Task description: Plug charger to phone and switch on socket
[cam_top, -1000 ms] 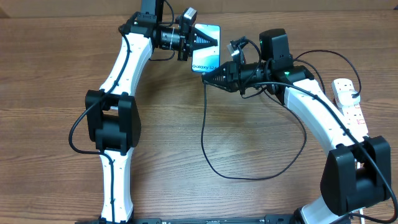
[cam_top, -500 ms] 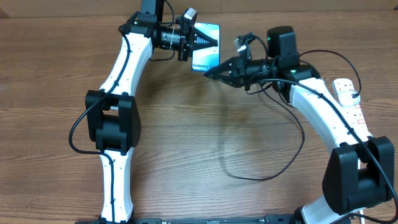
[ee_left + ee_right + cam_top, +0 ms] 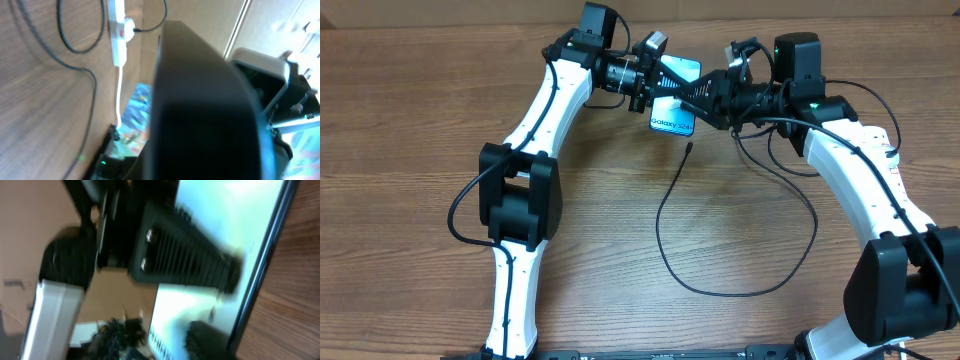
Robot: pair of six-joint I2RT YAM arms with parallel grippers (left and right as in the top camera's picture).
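Observation:
My left gripper is shut on the phone, holding it tilted above the table at the back; its ribbed finger lies across the bright screen. My right gripper is at the phone's right edge with its jaws apart, one finger in front of the screen and nothing in its grip. The charger lies loose on the table in a wide loop, its connector tip below the phone and free. The white socket shows in the left wrist view, a plug in it.
The right arm lies over the spot at the right edge where the socket sits, hiding most of it from above. The left arm runs along the left side. A white cord runs from the socket.
Both grippers and the phone have shifted right. The right gripper has opened, and the charger's tip has dropped onto the table below the phone.

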